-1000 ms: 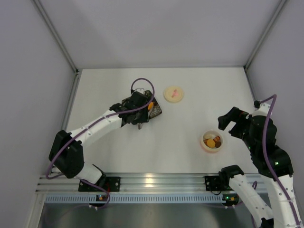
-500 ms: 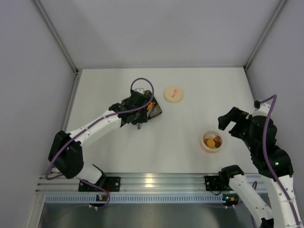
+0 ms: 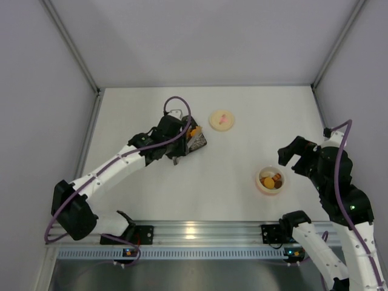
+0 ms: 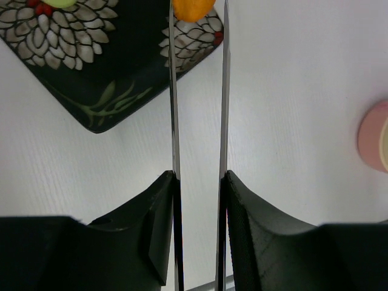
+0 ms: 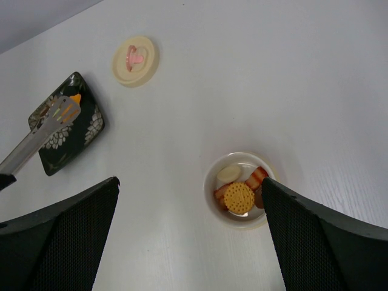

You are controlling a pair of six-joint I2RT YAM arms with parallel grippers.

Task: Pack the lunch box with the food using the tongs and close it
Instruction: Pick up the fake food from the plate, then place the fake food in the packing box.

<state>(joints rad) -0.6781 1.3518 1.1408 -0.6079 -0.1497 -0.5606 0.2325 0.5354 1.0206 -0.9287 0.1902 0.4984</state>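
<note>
My left gripper (image 4: 199,176) is shut on the tongs (image 4: 173,91), pressing their two silvery arms from both sides. The tong tips bracket an orange food piece (image 4: 191,9) over the corner of the dark patterned plate (image 4: 91,91). A green piece (image 4: 60,2) lies further back on that plate. In the top view the left gripper (image 3: 174,138) hovers at the plate (image 3: 197,143). The lunch box (image 3: 271,180) stands uncovered at the right and holds several food pieces (image 5: 239,197). Its lid (image 3: 222,119) lies apart. My right gripper (image 5: 189,182) is open above the lunch box (image 5: 212,182).
Grey walls enclose the white table on three sides. An aluminium rail (image 3: 200,233) with both arm bases runs along the near edge. A pink-and-cream round edge (image 4: 376,136) shows at the right border of the left wrist view; which container it is, I cannot tell.
The left arm has stretched further out, its elbow dropping to the lower left. The gripper has edged up over the plate, and the tongs are squeezed narrower. The right arm has not moved.
</note>
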